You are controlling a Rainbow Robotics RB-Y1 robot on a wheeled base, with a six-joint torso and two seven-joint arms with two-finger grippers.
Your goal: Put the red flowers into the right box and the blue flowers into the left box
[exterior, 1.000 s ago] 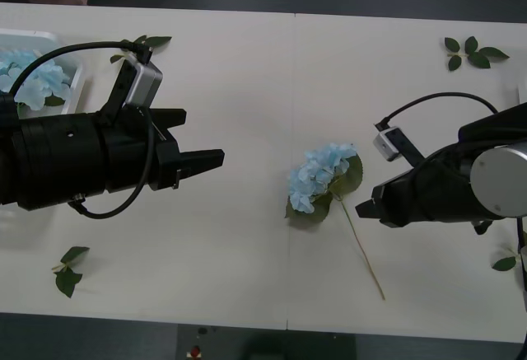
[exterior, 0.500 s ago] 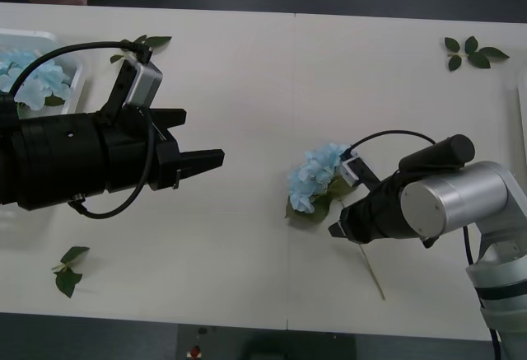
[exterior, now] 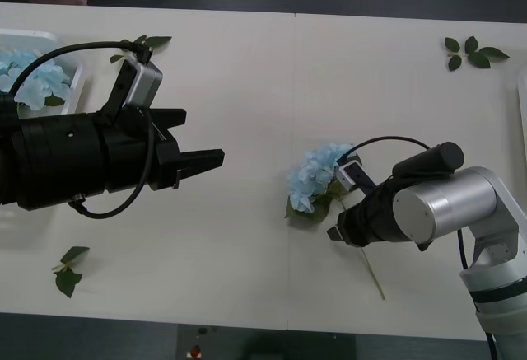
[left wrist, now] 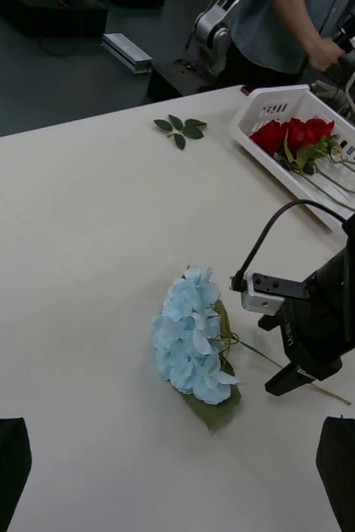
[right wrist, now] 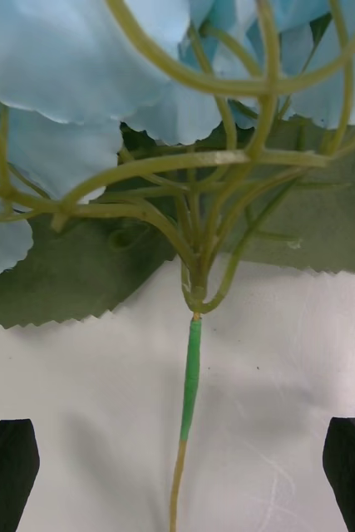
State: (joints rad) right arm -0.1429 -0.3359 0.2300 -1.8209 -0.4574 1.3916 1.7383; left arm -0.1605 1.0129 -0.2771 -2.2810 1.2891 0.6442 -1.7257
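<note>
- Pale-blue petals were what we had in front of us: one blue flower [exterior: 319, 177] lay flat on the cream surface [exterior: 247, 80], roughly mid-way across, with the right gripper [right wrist: 177, 465] down low over its stem [right wrist: 190, 382], just below the head.
- The right fingers [right wrist: 7, 461] stood apart on either side of the stem, nothing clamped. The left gripper [exterior: 202, 165] hovered well off to the left, its fingers apart too and empty.
- What worried us: that stem is thin and wiry. If the fingers closed slightly off-line it could slip out, or the heavy head might droop and swing on the lift.
- The flower also had to cross to the left box [exterior: 74, 88] at the far left edge, so a loose hold could drop it short.
- The right wrist view gave us the stem centred between the tips, which the front view hid behind the arm.
- The left wrist view showed the right box [left wrist: 306, 116] with red flowers [left wrist: 292, 133] already in it.
</note>
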